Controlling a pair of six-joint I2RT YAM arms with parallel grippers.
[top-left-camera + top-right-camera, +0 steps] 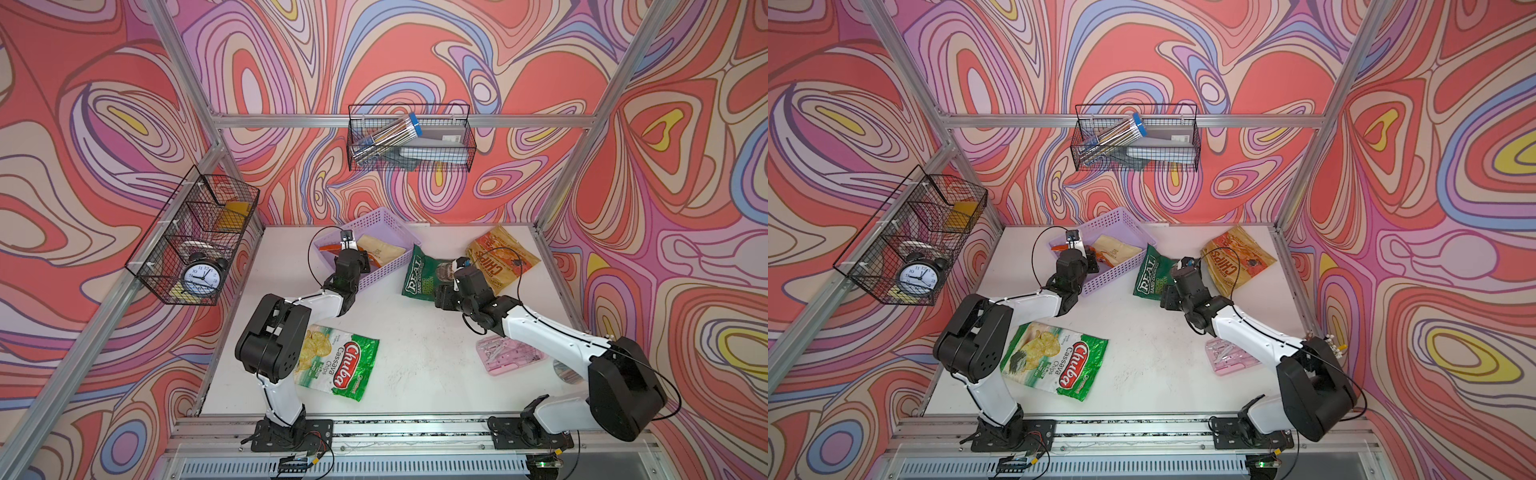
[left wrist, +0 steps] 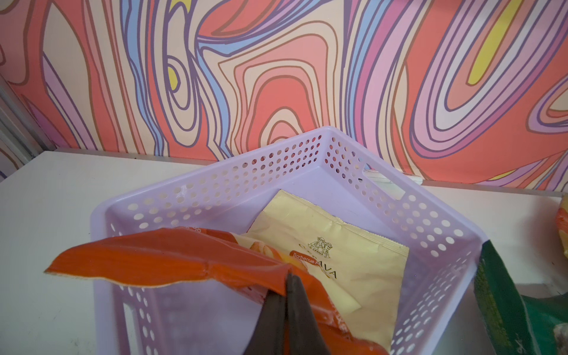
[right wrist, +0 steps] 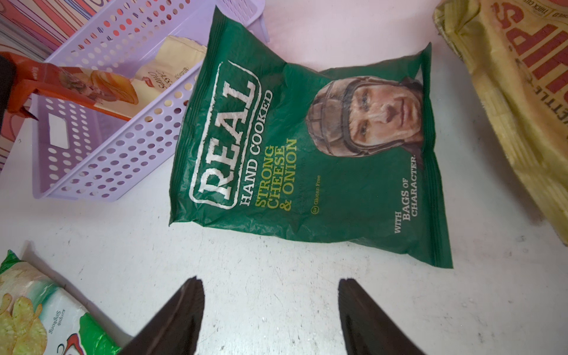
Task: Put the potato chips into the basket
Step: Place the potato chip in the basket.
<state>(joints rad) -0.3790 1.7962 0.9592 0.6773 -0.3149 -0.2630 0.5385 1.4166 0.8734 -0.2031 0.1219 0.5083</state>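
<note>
The lavender basket (image 1: 376, 224) sits skewed at the worktop's (image 1: 415, 357) far edge, with bare room between it and the Chuba bag (image 1: 338, 365) near the front-left corner. The orange-cream bag (image 2: 353, 261) lies lengthwise inside the basket, its orange end pinched by the left gripper (image 2: 287, 279), that arm reaching forward over the near rim. The right gripper (image 3: 270, 295), jaws wide and holding nothing, hovers over the green REAL bag (image 3: 307, 147) beside the yellow CHIPS bag (image 1: 500, 259) by the far-right corner.
</note>
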